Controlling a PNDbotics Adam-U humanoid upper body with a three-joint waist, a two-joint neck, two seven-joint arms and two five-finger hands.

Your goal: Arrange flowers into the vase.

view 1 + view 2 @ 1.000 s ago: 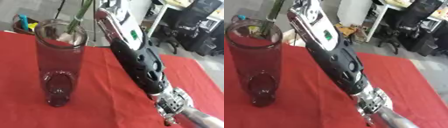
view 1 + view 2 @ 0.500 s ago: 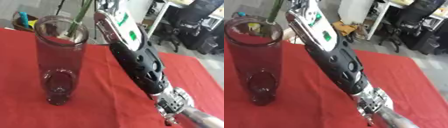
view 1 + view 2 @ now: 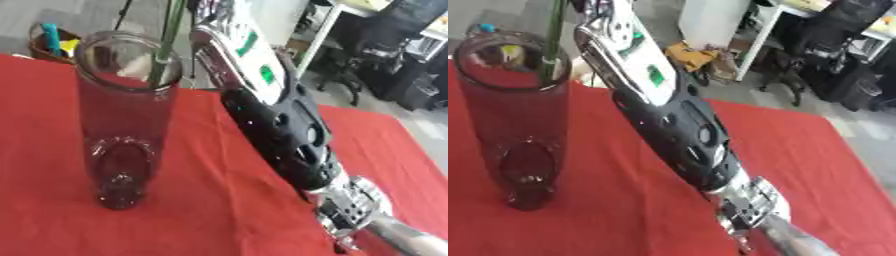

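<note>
Red cloth covers the table (image 3: pixel 219 200) across the whole lower part of the frame. At the left stands a tall, clear glass cylinder vase (image 3: pixel 127 125), upright on the cloth, its round mouth in the upper left and its thick base lower down on the left side.

A thin green flower stem (image 3: pixel 168 40) comes down from the top edge of the frame and passes through the mouth of the vase near its right rim. The lower end of the stem sits just inside the glass; how far down it reaches cannot be made out. No blossom is visible, since the stem runs out of the top of the frame.

The robot's right arm (image 3: pixel 280 130), black along its middle with a silver and white section bearing green marks higher up, crosses the frame diagonally from the lower right corner to the top centre, just right of the vase. Its silver joint shows at the lower right. The arm's upper end leaves the frame at about the same place as the stem, so the hand itself is out of sight, and whether its fingers grasp the stem cannot be told. The left hand appears nowhere.

Beyond the table, in the upper left, sits a small container (image 3: pixel 52 42) holding blue and yellow items. Black office chairs (image 3: pixel 833 60) stand on the grey floor at the upper right.
</note>
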